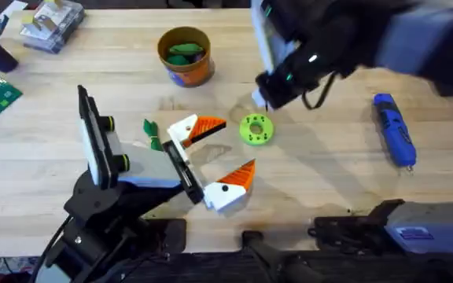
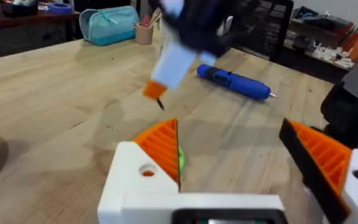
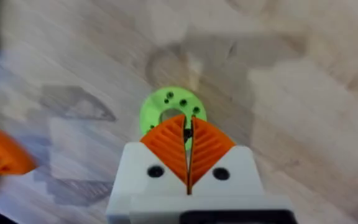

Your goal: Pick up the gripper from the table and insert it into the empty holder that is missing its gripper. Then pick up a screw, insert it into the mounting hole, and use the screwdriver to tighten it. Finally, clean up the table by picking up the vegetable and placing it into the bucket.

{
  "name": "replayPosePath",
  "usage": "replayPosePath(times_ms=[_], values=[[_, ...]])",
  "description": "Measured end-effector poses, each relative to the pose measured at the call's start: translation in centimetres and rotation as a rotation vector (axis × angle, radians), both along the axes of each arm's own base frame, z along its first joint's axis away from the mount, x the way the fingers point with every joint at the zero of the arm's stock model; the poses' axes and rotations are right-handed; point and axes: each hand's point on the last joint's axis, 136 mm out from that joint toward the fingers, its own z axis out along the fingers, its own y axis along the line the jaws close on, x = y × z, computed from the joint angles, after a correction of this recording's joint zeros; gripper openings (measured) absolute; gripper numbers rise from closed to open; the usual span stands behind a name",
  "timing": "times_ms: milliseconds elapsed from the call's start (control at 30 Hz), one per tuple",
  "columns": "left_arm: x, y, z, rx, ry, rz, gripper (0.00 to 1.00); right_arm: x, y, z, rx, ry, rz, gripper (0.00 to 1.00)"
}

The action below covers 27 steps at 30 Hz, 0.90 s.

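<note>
- The right gripper (image 3: pixel 188 146) hangs over the middle of the table (image 1: pixel 329 196), its orange pads (image 3: pixel 211 144) pressed together on a small dark screw (image 3: pixel 189 129), just above a green ring-shaped disc (image 1: pixel 256 130).
- In the left wrist view the right gripper (image 2: pixel 156 94) appears blurred beyond, a thin dark tip poking from its orange end.
- The left gripper (image 2: pixel 235 168) is wide open, with nothing between its fingers (image 2: pixel 161 146).
- The holder (image 1: pixel 104 153) stands at the near left of the table, with two orange-tipped white fingers at its right end: one (image 1: pixel 195 130) farther, one (image 1: pixel 230 189) nearer with a dark dot on its block.
- The screwdriver (image 1: pixel 393 130) lies flat at the right, well apart from the disc.
- The bucket (image 1: pixel 185 56) sits at the far middle, with a green vegetable (image 1: pixel 183 53) inside.
- Another green piece (image 1: pixel 152 132) lies on the table just left of the farther finger.
</note>
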Motion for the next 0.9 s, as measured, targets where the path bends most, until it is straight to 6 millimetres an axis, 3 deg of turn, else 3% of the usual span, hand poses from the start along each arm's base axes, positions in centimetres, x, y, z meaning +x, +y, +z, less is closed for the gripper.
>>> replayPosePath(times_ms=[133, 233, 533, 900], values=[[0.0, 0.0, 0.0, 0.000, 0.000, 0.000, 0.990, 0.3, 0.2, 4.9, 0.089, -0.123, -0.002, 0.007], [0.0, 0.0, 0.0, 0.000, 0.000, 0.000, 0.990, -0.1, -0.1, 6.7, 0.120, -0.166, -0.002, 0.007], [0.0, 0.0, 0.0, 0.000, 0.000, 0.000, 0.990, 0.2, 0.3, 7.9, 0.155, -0.208, 0.000, 0.007], [0.0, 0.0, 0.0, 0.000, 0.000, 0.000, 0.990, 1.3, 3.5, 10.8, 0.335, -0.286, 0.064, 0.007]])
